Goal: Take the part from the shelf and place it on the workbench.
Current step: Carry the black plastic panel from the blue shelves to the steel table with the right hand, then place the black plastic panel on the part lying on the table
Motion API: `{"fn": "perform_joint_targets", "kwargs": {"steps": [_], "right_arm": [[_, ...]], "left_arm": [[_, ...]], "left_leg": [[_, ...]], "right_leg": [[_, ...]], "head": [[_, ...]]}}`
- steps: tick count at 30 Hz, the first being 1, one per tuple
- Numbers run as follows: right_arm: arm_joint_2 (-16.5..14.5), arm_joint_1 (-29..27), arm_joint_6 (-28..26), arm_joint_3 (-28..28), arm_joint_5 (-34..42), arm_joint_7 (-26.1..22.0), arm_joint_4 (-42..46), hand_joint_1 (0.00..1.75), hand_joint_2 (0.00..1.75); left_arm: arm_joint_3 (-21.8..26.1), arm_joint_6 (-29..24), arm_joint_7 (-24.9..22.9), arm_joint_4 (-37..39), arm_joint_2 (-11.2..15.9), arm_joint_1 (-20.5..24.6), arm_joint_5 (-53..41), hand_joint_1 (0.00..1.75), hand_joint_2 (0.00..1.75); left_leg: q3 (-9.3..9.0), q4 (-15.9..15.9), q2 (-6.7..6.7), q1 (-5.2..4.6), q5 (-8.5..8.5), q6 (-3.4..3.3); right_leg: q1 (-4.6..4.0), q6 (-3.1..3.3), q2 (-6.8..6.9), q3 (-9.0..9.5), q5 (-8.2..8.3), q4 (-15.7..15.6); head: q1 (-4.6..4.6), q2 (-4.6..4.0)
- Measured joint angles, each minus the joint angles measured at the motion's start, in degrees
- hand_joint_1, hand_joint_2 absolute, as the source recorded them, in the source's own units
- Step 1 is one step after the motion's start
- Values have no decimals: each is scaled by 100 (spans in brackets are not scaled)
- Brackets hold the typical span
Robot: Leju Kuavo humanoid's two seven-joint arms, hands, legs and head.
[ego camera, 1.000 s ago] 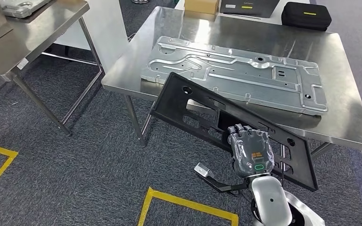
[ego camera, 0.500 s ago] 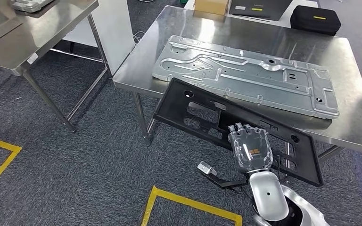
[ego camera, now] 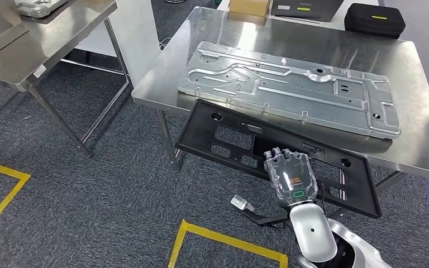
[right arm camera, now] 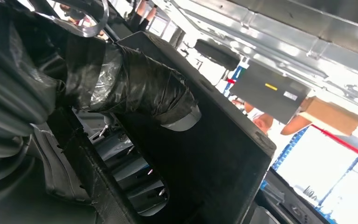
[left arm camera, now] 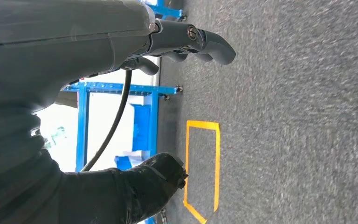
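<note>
Grips one black panel (ego camera: pixel 198 131) in the right robot hand (ego camera: pixel 290 176), fingers through a cut-out near the middle of the panel's near long side, thumb (right arm camera: pixel 144 93) pressed on the face. Holds it tilted at the near edge of the worktop (ego camera: pixel 424 139), far long side over that edge and just beside the silver plate (ego camera: pixel 290 86); cannot tell whether touching either. Leaves most of the panel hanging out over the carpet.

Looks stiff and flat, probably moulded plastic: likely light for its span, but long, so apt to swing and lever about a one-handed hold. Pierced by several openings, which give fingers a hook-in point and guard against slipping on the smooth face. Best taken near mid-length, as here, to keep the ends balanced; thin ribs between openings judged the weak spots, so better not knocked against the steel edge. Needs sliding further on before letting go, or could tip off.

Hangs the left robot hand (left arm camera: pixel 186 37) over the carpet, released, nothing in it, thumb well apart from the fingers.

Counted: one panel, one plate, two steel worktops including the one at left (ego camera: pixel 61 33), one cardboard box (ego camera: pixel 248 6), one black case (ego camera: pixel 377 19), two yellow tape outlines on the floor (ego camera: pixel 223 240).
</note>
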State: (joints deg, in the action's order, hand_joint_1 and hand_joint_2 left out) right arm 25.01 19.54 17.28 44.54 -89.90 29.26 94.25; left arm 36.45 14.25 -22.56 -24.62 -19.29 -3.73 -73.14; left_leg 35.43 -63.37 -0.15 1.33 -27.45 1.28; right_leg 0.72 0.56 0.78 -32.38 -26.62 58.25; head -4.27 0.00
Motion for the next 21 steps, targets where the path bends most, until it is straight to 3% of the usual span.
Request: {"fn": "perform_joint_targets", "kwargs": {"steps": [2, 6, 8, 10, 11, 12, 13, 14, 16, 17, 19, 21], "right_arm": [[13, -12, 37, 0, 0, 1, 72, 175, 175], [101, -109, 51, 2, 0, 1, 269, 175, 175], [243, -235, 34, -14, 0, 1, 410, 175, 175], [396, -414, 18, -65, 0, 1, 534, 175, 175], [457, -500, 16, -97, 0, 1, 579, 175, 175], [509, -568, 16, -130, 0, 1, 615, 175, 175], [554, -615, 16, -159, 0, 1, 647, 175, 175], [592, -640, 16, -185, 0, 1, 675, 175, 175], [657, -663, 15, -235, 0, 1, 725, 175, 175], [683, -670, 15, -255, 0, 1, 745, 175, 175], [721, -683, 14, -279, 0, 1, 778, 175, 175], [746, -700, 14, -291, 0, 1, 812, 175, 175]], "left_arm": [[7, -14, 8, 9, -5, 9, -9, 0, 175], [21, -32, 8, 38, -17, 25, -15, 0, 175], [19, -78, -1, 73, -25, 34, 12, 0, 175], [-14, -160, -14, 140, -25, 40, 90, 0, 175], [-41, -194, -17, 174, -25, 42, 133, 0, 175], [-70, -217, -19, 203, -24, 46, 167, 0, 175], [-95, -230, -19, 225, -24, 49, 195, 0, 175], [-115, -236, -19, 243, -24, 54, 213, 0, 175], [-161, -242, -19, 275, -31, 63, 235, 0, 175], [-182, -244, -19, 289, -33, 68, 238, 0, 175], [-207, -245, -19, 311, -34, 75, 240, 0, 175], [-215, -245, -19, 323, -28, 82, 241, 0, 175]], "left_leg": [[-182, 362, -4, -7, 61, -59], [-190, 394, -18, -23, 64, -234], [-213, 420, -18, -14, 62, -305], [-230, 421, -21, -30, 38, -350], [-244, 420, -25, -42, 26, -361], [-267, 420, -28, -56, 10, -369], [-300, 420, -31, -71, -11, -371], [-343, 420, -31, -85, -36, -369], [-410, 422, -28, -111, -89, -346], [-424, 425, -25, -114, -109, -326], [-436, 445, -19, -106, -135, -273], [-440, 400, -5, -103, -190, -218]], "right_leg": [[-20, -73, -5, -28, -41, 70], [-9, -188, -14, -56, -102, 138], [5, -235, -33, -270, -367, 603], [3, -257, -49, -691, -692, 1386], [2, -255, -54, -858, -743, 1658], [-1, -239, -56, -922, -669, 1712], [-10, -207, -59, -866, -485, 1529], [-27, -159, -64, -706, -235, 1153], [-76, -50, -65, -363, 80, 412], [-101, -10, -63, -270, 126, 209], [-132, 28, -62, -238, 102, 118], [-92, 57, -66, -173, 104, 34]], "head": [[6, 1], [10, 0], [12, 0], [13, 0], [12, 0], [12, 0], [13, 0], [12, 0], [8, 1], [7, 1], [9, 1], [9, 1]]}}
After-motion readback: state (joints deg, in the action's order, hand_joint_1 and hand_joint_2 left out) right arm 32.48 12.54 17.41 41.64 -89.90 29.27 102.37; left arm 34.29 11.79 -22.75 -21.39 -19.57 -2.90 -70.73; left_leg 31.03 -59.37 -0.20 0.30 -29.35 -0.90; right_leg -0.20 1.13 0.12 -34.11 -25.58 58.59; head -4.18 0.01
